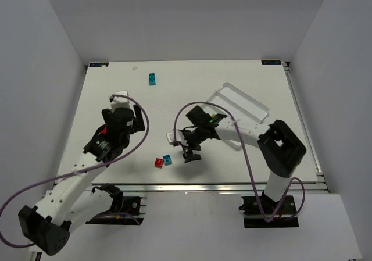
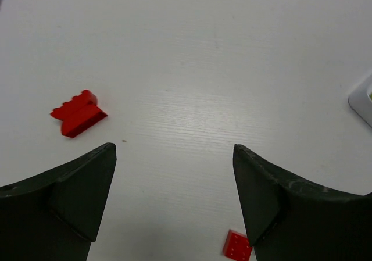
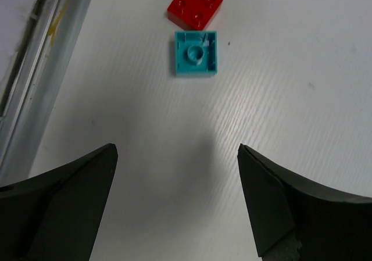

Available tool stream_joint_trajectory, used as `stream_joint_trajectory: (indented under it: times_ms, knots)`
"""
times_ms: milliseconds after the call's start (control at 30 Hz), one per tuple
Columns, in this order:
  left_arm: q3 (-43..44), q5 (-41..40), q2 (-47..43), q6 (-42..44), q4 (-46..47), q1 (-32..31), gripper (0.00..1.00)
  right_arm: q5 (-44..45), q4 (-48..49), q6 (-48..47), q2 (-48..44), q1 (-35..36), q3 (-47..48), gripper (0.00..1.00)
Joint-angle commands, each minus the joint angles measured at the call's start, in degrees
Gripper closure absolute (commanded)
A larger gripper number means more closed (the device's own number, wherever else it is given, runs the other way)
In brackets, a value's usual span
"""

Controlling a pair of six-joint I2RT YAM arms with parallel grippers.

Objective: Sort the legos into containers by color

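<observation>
Item: left gripper [image 2: 173, 150]. Fingers spread wide with nothing between them, above the white table [image 1: 261, 69].

Item: red sloped brick [image 2: 78, 114]. Lies on the table ahead of the left finger, clear of it.

Item: red studded square [image 2: 237, 245]. Sits at the lower edge of the left wrist view, just beside the right finger (partly hidden by it).

Item: cyan brick [image 1: 151, 78]. Alone near the far edge of the table, well apart from everything else.

Item: red four-stud brick [image 1: 158, 163]. Studs up, near the front edge.

Item: upturned cyan brick [image 1: 167, 159]. Hollow underside showing, just beside the red four-stud brick, either touching it or nearly so.

Item: right gripper [image 1: 190, 155]. Just right of that pair, fingers wide apart and empty. Both bricks lie ahead of the fingertips, not between them.

Item: tray [image 1: 256, 105]. Shallow, set at a slant right of centre, with the right arm lying across it. What its compartments hold cannot be told.
</observation>
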Motion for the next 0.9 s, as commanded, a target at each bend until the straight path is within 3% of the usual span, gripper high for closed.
stream_joint_trajectory:
  times_ms: [0, 233, 567, 667, 767, 800, 867]
  knots:
    - [-0.94, -10.25, -5.72, 0.27, 0.55, -0.13, 0.09, 4.42, 1.59, -2.55, 5.65, 3.20, 5.59, 0.11]
    - [-0.85, -16.05, -10.47, -2.29, -1.82, -0.13, 0.08, 5.65, 3.17, 0.17, 11.99, 8.21, 9.13, 0.12]
    - [-1.29, -15.80, -12.76, -2.11, -1.56, -0.13, 0.08, 6.44, 4.40, 7.55, 17.62, 9.97, 14.66, 0.17]
    - [-1.38, -15.88, -13.46, -2.11, -1.64, -0.13, 0.08, 6.18, 4.66, 8.96, 18.85, 10.15, 15.54, 0.26]
    - [-1.73, -15.53, -14.08, -1.94, -1.12, -0.13, 0.07, 6.61, 4.23, 10.28, 19.56, 10.24, 16.07, 0.51]
    - [-1.73, -15.01, -14.08, -1.94, -0.94, -0.13, 0.07, 6.88, 4.05, 10.55, 19.56, 10.24, 16.07, 0.65]
    - [-1.91, -14.39, -14.34, -1.76, -0.59, -0.13, 0.09, 7.84, 3.17, 10.55, 19.12, 10.06, 15.90, 0.77]
